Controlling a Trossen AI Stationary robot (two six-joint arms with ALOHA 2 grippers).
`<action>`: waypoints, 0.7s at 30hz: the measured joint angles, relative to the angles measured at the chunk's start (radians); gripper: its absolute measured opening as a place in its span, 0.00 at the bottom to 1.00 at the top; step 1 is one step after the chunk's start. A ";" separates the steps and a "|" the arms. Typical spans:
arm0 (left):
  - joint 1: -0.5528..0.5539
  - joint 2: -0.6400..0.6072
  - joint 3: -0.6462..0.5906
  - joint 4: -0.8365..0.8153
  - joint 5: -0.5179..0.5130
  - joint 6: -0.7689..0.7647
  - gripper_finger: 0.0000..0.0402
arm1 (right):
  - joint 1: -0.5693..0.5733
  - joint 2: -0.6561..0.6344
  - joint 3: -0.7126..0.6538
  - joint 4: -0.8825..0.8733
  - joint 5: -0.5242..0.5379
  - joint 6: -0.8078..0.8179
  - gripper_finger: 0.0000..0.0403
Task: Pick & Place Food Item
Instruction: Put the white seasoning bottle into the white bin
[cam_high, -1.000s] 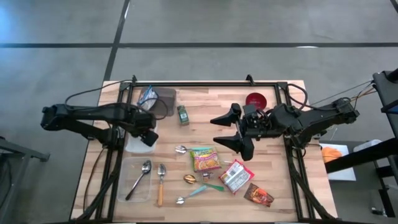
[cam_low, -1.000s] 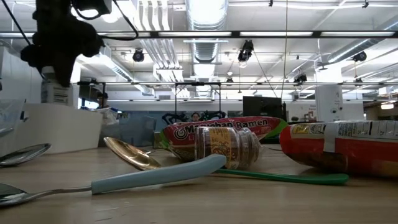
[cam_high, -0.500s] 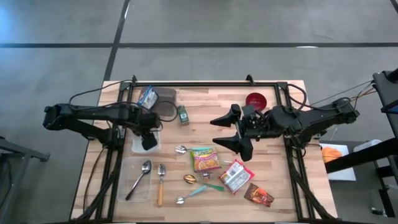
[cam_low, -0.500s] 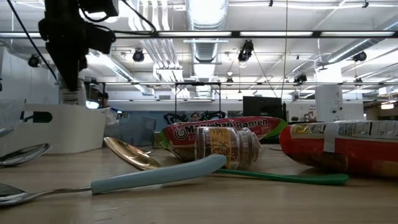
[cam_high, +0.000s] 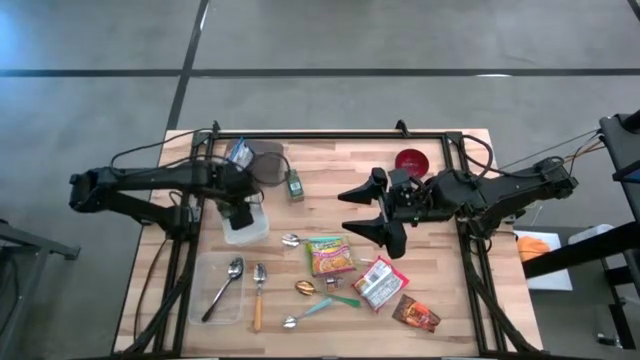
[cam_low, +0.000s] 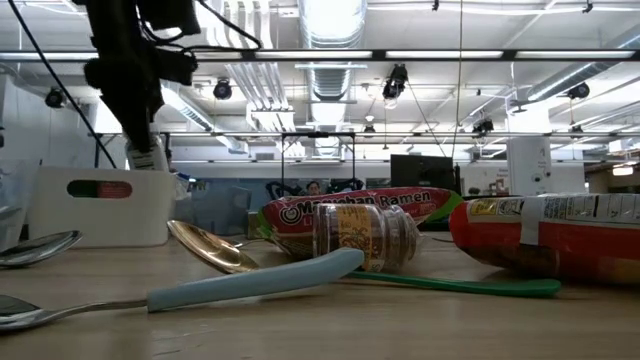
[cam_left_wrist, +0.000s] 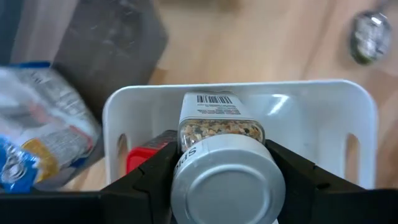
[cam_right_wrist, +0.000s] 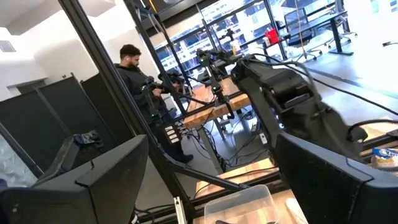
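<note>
My left gripper (cam_high: 240, 212) (cam_left_wrist: 225, 180) is shut on a spice jar (cam_left_wrist: 217, 127) with a silver cap and a barcode label. It points steeply down over the white bin (cam_high: 250, 232) (cam_low: 100, 205), the jar's bottom (cam_low: 150, 158) below the bin's rim. Something red (cam_left_wrist: 142, 158) lies inside the bin. My right gripper (cam_high: 376, 208) is open and raised above the table's middle, holding nothing. Food packs lie on the table near the front: a ramen pack (cam_high: 330, 254), a red-and-white pack (cam_high: 379, 283) and a brown pack (cam_high: 416, 314). My left gripper pinches the jar just below its silver cap (cam_left_wrist: 224, 186), one finger (cam_left_wrist: 152, 180) on each side of it. The fingers come from above, slanting down. The jar hangs bottom-down, reaching into the bin's opening; whether its bottom touches the bin I cannot tell.
A blue-and-white bag (cam_high: 238, 152) lies on a dark tray (cam_high: 266, 166) at the back left, a green jar (cam_high: 294, 184) beside it. A red bowl (cam_high: 411, 160) stands at the back. Spoons (cam_high: 259, 295), a clear container (cam_high: 222, 292) and a small jar (cam_low: 365, 238) are near the front.
My left gripper has carried the jar a little toward the table's right edge and rolled its wrist, keeping its hold. The white bin below now stands farther right and more askew to the front edge than before. My right arm has kept still.
</note>
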 joint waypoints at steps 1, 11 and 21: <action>0.021 0.000 -0.001 0.002 0.003 -0.011 0.49 | 0.000 0.000 0.000 0.000 0.000 0.000 0.87; 0.221 0.036 -0.037 0.022 0.122 -0.002 0.49 | 0.000 0.000 0.000 0.000 0.002 0.041 0.87; 0.239 0.173 -0.026 0.027 0.127 0.105 0.49 | 0.000 0.000 0.000 0.000 0.003 0.060 0.87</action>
